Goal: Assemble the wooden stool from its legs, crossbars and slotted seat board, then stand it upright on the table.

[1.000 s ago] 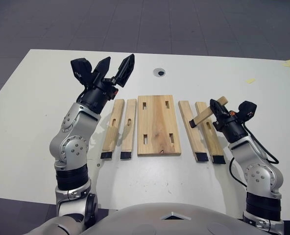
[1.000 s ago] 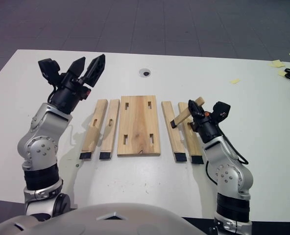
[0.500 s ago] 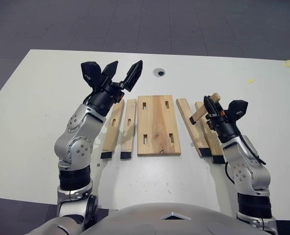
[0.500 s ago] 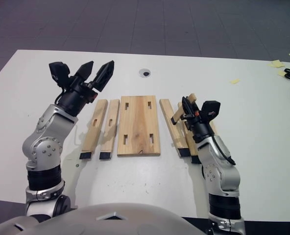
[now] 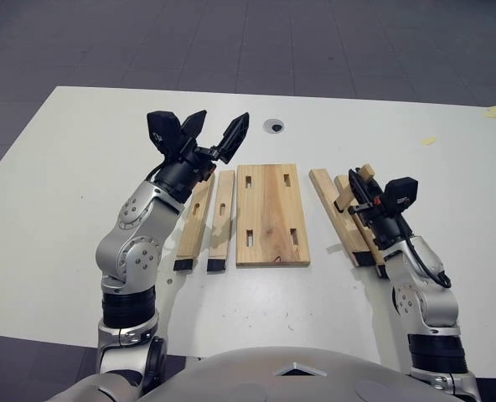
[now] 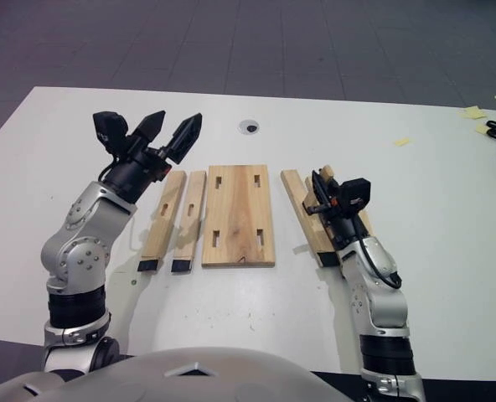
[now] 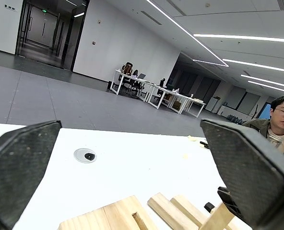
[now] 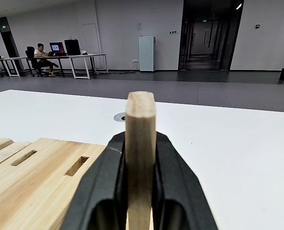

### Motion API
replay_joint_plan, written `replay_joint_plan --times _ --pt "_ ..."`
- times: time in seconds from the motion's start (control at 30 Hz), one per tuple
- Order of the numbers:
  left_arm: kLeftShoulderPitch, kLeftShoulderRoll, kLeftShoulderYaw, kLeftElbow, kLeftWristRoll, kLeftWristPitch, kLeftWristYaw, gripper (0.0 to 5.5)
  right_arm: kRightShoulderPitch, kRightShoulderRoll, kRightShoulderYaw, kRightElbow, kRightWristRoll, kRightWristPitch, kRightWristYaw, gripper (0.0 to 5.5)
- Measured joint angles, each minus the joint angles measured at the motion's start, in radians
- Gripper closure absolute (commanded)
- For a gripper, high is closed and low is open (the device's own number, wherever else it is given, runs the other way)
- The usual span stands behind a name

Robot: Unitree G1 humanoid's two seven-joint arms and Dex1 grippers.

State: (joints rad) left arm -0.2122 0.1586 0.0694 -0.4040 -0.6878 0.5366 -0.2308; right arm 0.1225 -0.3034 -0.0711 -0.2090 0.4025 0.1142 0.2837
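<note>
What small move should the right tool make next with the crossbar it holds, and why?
Probably lower the crossbar end-first onto one of the two legs beneath it. The right tool is shut on the crossbar, holding it tilted over those legs. Nothing is assembled yet: the seat board lies flat, and the left tool is open and empty.

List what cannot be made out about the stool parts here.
Crossbar: lower end, right wrist view, cut off by the bottom edge.
Right legs: any slots, head views, covered by that gripper and its arm.
Outer left leg: far end, left eye view, partly behind the left gripper.
Seat board: mostly cut off by the left wrist view's bottom edge.
</note>
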Motion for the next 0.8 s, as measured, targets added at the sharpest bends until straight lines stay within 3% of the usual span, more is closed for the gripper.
replay_joint_plan --times 0.17,0.8 --pt "0.000 0.003 0.001 0.004 0.000 -0.001 -0.001 0.10 0.015 0.019 -0.025 0.075 0.019 0.080 -0.002 3.99" --pt "0.001 -0.005 -0.023 0.034 0.028 -0.012 -0.038 0.10 -0.406 0.013 -0.127 -0.048 0.134 0.239 -0.049 1.17"
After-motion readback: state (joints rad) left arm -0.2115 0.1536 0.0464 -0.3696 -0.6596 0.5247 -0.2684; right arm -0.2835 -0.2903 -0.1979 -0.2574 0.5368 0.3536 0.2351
